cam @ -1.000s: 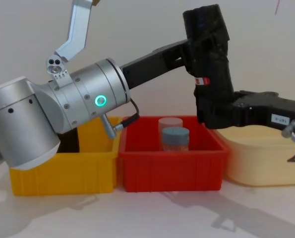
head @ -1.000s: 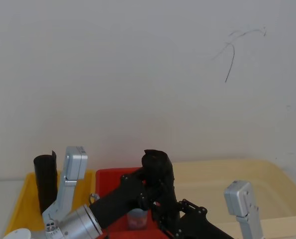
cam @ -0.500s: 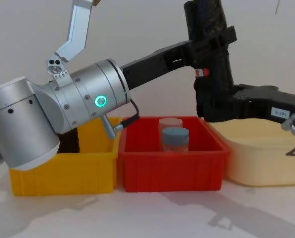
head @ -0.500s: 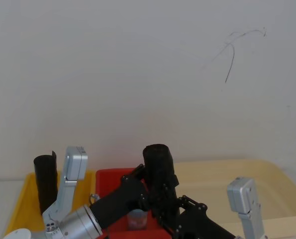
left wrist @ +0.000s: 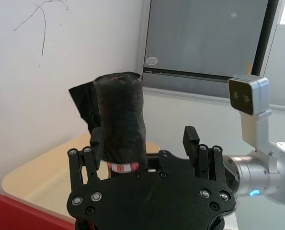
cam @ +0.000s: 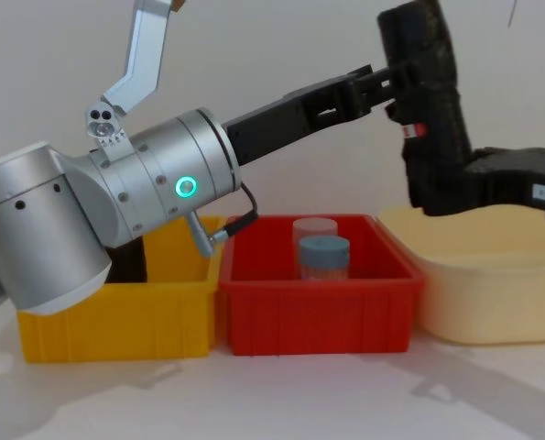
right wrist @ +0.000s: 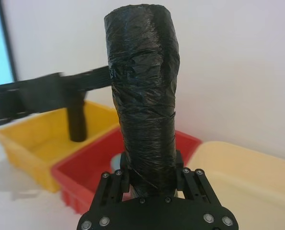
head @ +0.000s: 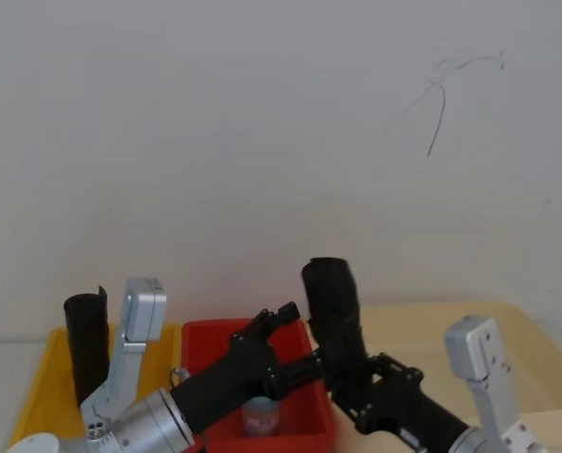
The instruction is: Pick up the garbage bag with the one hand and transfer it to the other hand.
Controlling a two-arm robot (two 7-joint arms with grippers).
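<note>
Clamping the bag (right wrist: pixel 142 96) by its lower end, the right gripper (right wrist: pixel 149 175) holds it upright, high and to the right of the red bin (cam: pixel 313 321), likely so the left gripper (left wrist: pixel 143 139), jaws spread wide beside it, can clear away.

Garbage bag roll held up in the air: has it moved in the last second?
Yes. In the chest view the garbage bag has shifted rightward, from above the red bin to above the cream tub, in the right gripper.
</note>
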